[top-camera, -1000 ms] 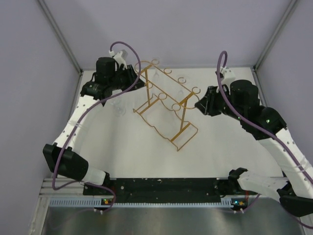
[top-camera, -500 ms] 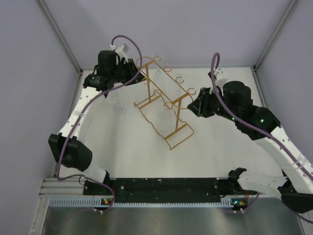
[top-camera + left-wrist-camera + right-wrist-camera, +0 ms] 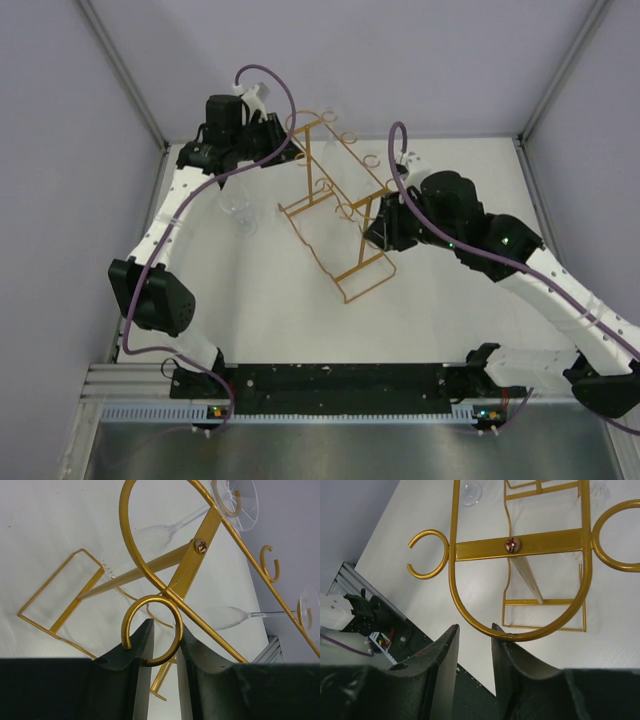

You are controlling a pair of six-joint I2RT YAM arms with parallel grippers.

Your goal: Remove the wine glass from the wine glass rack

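White table (image 3: 430,310), walled on three sides. Two arms reach in from the near edge.

Left arm (image 3: 165,230): stretched far up the left side, its wrist at the far left of the rack's top.
Right arm (image 3: 490,240): bent inward from the right, its wrist at the near right end of the rack's top.

Wine glass rack (image 3: 189,567): gold wire, standing mid-table and set at a slant to the table edges. Its base lies toward the near side and its rails and curls run away to the far left. I cannot tell whether the base sits flat.

Left gripper (image 3: 166,630): jaws drawn close on a small curl (image 3: 151,599) at the rail's end. The lower arc of the curl runs through the narrow gap and meets both inner faces of the fingers (image 3: 135,655). It reads as a pinch on the rack.

Right gripper (image 3: 475,630): jaws stand a little apart, the gap far wider than the wire. The rounded end of a rail lies across the fingertips and rests on the tip of one finger (image 3: 510,655). Nothing is clamped between them.

Wine glass (image 3: 150,535): hanging in the rack, foot caught up in the rails, bowl down beside the post. It is just past the left claw.
Second glass (image 3: 222,617): also hung in the rack, further along the same side.
Loose glass (image 3: 238,212): on the table left of the rack, apart from it and under the left forearm. Standing or lying, I cannot tell.
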